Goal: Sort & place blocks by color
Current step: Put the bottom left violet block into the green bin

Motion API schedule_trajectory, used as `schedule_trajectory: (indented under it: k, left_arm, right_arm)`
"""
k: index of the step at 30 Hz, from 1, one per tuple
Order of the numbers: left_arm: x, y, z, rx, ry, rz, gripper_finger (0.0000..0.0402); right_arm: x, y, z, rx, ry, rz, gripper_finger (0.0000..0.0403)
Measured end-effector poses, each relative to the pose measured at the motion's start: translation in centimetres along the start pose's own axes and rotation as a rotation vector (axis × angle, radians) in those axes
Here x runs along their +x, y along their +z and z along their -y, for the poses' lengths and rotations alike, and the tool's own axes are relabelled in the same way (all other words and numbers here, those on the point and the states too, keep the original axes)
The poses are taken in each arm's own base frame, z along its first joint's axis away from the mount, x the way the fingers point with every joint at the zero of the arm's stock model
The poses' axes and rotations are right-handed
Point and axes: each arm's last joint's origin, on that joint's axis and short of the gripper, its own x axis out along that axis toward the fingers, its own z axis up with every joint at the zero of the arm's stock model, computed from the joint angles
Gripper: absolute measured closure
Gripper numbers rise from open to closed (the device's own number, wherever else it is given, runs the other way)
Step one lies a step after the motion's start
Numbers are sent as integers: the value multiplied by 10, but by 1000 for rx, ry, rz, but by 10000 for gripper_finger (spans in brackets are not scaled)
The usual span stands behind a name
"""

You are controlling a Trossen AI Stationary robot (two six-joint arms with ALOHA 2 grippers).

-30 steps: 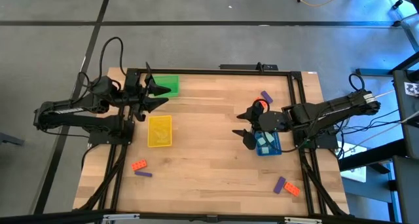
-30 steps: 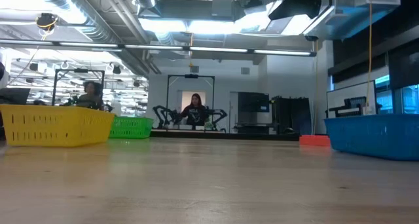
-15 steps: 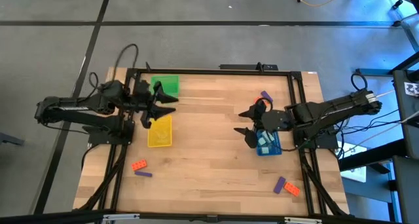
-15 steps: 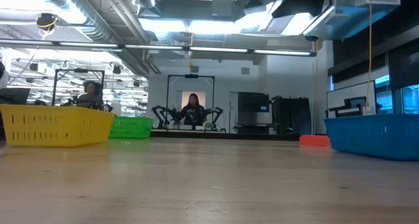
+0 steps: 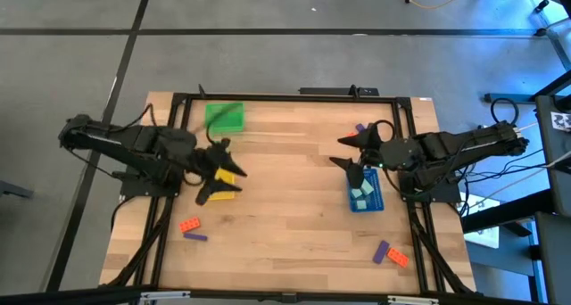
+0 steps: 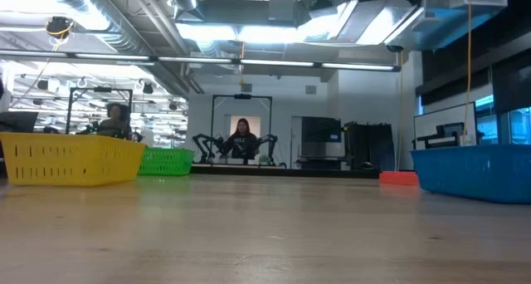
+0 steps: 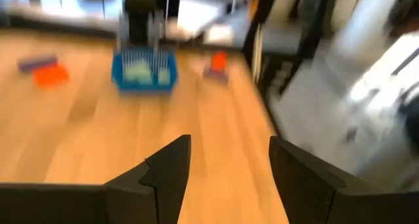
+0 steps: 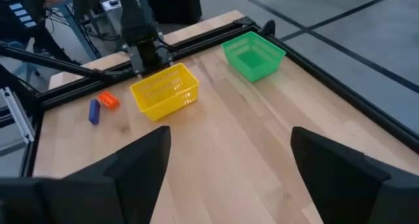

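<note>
Left gripper [image 5: 217,172] spread open, empty, over slatted yellow plastic tray [image 5: 230,175] | small studded orange-red and purple blocks [image 5: 190,227] on pale wood table [image 5: 285,207] | right gripper [image 5: 350,155] open, empty, above blue tray [image 5: 365,194] holding teal blocks [image 5: 362,190]

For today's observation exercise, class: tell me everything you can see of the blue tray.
The blue tray is a small rectangular basket with slotted, plastic-looking walls, standing upright on the wooden table near its right edge. Light teal blocks lie inside it. The right tool, open, hangs just beyond its far end; whether it touches is unclear. In the low view its wall rises at the right.
</note>
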Motion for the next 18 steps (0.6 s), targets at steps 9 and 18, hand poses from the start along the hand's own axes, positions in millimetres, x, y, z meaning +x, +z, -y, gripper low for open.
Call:
schedule_trajectory:
  k: [9, 18]
  left_arm:
    - [13, -34, 43, 105, -14, -404, 202]
    - [27, -86, 88, 243, -8, -743, 202]
  right_arm:
    - [0, 0, 0, -1, 1, 0, 85]
    - [0, 0, 0, 1, 3, -1, 85]
